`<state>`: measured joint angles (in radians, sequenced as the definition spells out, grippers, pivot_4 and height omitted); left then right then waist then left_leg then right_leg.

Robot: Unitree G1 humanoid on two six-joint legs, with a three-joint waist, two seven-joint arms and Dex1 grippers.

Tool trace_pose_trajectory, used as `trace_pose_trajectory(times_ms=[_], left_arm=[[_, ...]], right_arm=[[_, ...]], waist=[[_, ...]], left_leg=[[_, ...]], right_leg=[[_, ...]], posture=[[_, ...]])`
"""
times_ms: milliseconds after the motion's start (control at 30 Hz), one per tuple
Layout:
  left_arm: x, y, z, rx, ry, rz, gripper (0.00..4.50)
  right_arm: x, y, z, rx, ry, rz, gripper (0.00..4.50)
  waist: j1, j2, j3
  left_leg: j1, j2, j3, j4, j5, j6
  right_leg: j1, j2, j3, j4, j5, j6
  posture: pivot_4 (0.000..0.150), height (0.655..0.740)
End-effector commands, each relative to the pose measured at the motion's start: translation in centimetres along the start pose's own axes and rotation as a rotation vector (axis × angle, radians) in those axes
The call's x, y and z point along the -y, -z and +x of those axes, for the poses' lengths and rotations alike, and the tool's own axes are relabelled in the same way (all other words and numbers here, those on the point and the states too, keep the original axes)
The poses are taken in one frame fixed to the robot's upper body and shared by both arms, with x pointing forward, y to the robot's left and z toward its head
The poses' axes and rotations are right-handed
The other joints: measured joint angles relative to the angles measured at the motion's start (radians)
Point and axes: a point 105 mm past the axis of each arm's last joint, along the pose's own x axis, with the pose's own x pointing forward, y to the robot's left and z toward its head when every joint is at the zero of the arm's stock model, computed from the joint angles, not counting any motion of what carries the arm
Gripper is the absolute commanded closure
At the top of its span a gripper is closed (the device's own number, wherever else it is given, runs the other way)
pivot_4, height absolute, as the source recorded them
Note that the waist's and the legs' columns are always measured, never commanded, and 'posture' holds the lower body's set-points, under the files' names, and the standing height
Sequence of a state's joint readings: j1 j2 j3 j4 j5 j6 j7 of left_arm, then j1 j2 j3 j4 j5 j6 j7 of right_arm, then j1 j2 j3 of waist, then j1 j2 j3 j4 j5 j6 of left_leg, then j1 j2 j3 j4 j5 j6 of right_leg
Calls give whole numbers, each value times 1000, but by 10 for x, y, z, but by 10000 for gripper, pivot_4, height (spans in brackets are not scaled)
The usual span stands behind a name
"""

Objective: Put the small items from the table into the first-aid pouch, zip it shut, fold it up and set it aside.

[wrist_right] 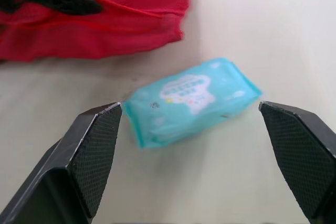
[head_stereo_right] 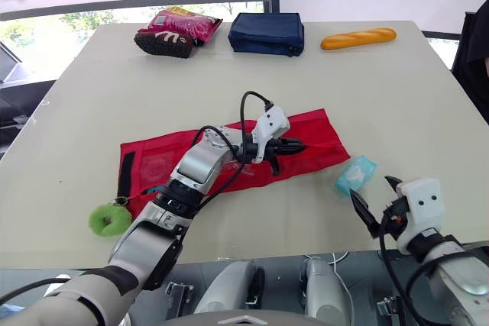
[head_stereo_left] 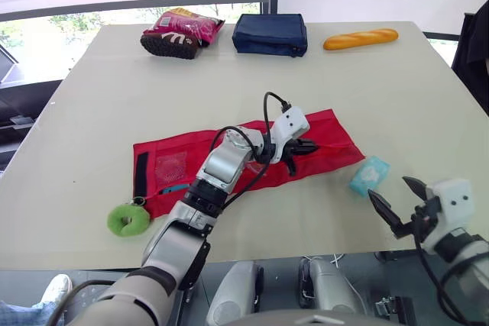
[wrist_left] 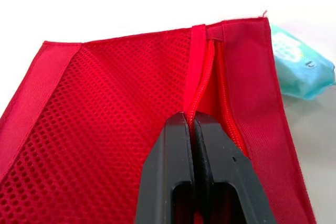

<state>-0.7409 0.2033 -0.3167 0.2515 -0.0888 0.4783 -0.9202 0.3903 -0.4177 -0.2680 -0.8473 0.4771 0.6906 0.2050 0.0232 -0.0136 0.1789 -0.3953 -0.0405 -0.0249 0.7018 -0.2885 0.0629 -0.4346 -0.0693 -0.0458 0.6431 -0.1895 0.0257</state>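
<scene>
Bench [head_stereo_left: 92,97]: pale top; 12 o'clock is its far edge, 6 o'clock the robot's edge.
First-aid pouch [head_stereo_left: 164,146]: red, opened out flat at the middle of the bench, its length running from about 8 o'clock to 2 o'clock, mesh pockets facing up.
Zipper [wrist_left: 202,82]: on the pouch's 2 o'clock half; beyond the left fingers it gapes open up to the pouch's end.
Left gripper [head_stereo_left: 306,146]: low over the pouch's 2 o'clock half, its fingers pressed together on the zipper line.
Right gripper [head_stereo_left: 388,186]: near the bench's 5 o'clock edge, fingers spread wide, holding nothing, aimed at the wipes pack.
Wipes pack [head_stereo_left: 370,175]: teal, flat on the bench just off the pouch's 4 o'clock corner, apart from the red fabric and from the right fingers.
Green ring [head_stereo_left: 128,220]: at the pouch's 8 o'clock end, touching it.
Snack bag [head_stereo_left: 182,32]: pink, at 11 o'clock along the far edge.
Navy case [head_stereo_left: 270,33]: at 12 o'clock, beside the snack bag.
Baguette [head_stereo_left: 360,38]: at 1 o'clock, near the navy case.
</scene>
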Motion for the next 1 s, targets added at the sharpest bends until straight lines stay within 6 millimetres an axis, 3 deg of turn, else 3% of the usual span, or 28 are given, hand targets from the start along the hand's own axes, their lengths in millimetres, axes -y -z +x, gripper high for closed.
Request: trace_pose_trajectory(times_ms=[33, 233, 400, 767, 867, 933, 1000], left_arm=[[-3, -14, -6, 55, -33, 8, 44540], [-12, -12, -10, 53, -90, -8, 44540], [-16, -12, -11, 57, -117, -10, 44540], [-15, -13, -9, 62, -123, -9, 44540], [-15, -12, -9, 60, -123, -8, 45000], [-16, -12, -10, 58, -125, -9, 45000], [-15, -11, -10, 57, -126, -10, 45000]], right_arm=[[-11, -2, 14, -10, 125, 62, 0], [-15, -4, 32, -34, 261, 121, 0], [-19, 7, 32, -109, 306, 110, 0], [-19, 9, 41, -133, 356, 152, 0], [-17, 11, 37, -145, 357, 122, 7981], [-14, 12, 34, -150, 361, 108, 16946], [-11, 12, 30, -153, 366, 86, 28703]], waist=[[-2, 0, 0], [-6, 1, 0], [-8, 1, -1], [-9, 1, -1], [-9, 1, -1], [-9, 1, -1], [-9, 1, -1]], left_leg=[[0, 0, 0, 0, 0, -1], [0, -1, 0, 0, 1, -1], [0, -1, 0, 0, 1, -1], [0, -2, 0, 0, 1, -1], [0, -2, 0, 0, 1, -1], [0, -2, 0, 0, 1, -1], [0, -2, 0, 0, 1, -1]], right_leg=[[0, 0, 0, 0, 0, 0], [-1, 1, 0, 0, 0, 0], [-1, 5, 0, 0, 0, 0], [-1, 6, 1, 0, 0, 0], [-1, 6, 2, 0, 0, 0], [-1, 6, 1, 0, 0, 0], [-1, 6, 1, 0, 0, 0]], posture=[[1500, 7397], [1500, 7397], [1500, 7397], [1500, 7397], [1500, 7397], [1500, 7397], [1500, 7397]])
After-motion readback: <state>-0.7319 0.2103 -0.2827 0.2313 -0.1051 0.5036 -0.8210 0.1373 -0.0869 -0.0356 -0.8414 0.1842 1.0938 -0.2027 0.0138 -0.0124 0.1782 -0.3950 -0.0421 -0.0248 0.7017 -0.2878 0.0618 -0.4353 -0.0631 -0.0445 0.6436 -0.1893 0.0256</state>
